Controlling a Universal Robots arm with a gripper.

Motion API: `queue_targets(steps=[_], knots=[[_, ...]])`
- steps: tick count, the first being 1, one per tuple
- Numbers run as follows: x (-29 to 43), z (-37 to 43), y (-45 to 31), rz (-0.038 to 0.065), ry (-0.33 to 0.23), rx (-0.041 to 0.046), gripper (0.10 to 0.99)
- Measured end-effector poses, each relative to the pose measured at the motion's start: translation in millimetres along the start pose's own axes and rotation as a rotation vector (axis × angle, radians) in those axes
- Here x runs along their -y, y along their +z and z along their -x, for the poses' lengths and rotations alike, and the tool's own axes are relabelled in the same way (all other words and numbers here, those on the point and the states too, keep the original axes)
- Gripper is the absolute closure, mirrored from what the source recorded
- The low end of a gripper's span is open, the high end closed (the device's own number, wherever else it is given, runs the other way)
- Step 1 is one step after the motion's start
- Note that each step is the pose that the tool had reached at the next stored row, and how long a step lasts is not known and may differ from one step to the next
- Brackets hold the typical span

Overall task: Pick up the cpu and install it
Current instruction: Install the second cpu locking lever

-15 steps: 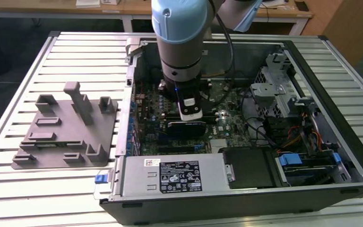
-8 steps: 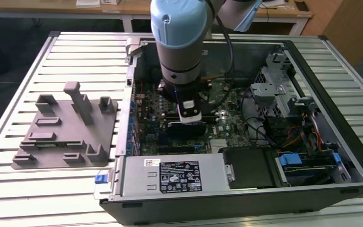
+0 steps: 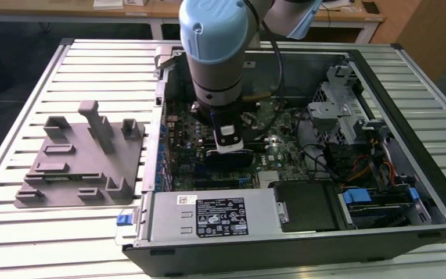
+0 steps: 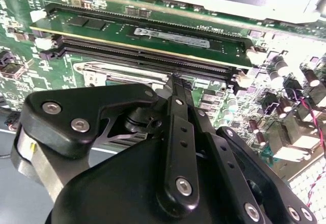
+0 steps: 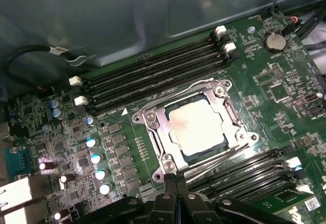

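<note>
In the first wrist view the cpu (image 5: 196,127) lies flat in the motherboard socket, its silver-white top facing up inside the metal socket frame (image 5: 153,119). My gripper (image 5: 175,179) hovers just beside the frame's edge, its two black fingers pressed together with nothing between them. The second wrist view shows the same gripper (image 4: 175,79) tapering to a shut tip over the green board. In the exterior view the arm reaches down into the open computer case, and the gripper (image 3: 231,152) is low over the motherboard's middle.
A grey plastic holder tray (image 3: 76,163) with upright posts lies on the slatted table at the exterior view's left. Inside the case (image 3: 409,174) are the power supply (image 3: 207,215), drive cage (image 3: 339,110) and cables. Memory slots (image 5: 153,76) flank the socket; a memory stick (image 4: 153,33) stands nearby.
</note>
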State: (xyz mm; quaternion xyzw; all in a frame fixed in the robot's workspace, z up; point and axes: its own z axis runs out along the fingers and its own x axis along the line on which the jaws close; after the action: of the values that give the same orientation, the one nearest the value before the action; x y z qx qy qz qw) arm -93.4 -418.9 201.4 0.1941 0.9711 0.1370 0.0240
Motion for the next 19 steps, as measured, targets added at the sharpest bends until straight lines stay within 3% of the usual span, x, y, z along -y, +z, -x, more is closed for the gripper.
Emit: queue_targets(steps=[12, 19], knots=[[2.3, -2.5, 4.9, 0.025, 0.003, -0.01, 0.98], [3.6, -5.4, 7.5, 0.027, 0.003, -0.0107, 0.98]])
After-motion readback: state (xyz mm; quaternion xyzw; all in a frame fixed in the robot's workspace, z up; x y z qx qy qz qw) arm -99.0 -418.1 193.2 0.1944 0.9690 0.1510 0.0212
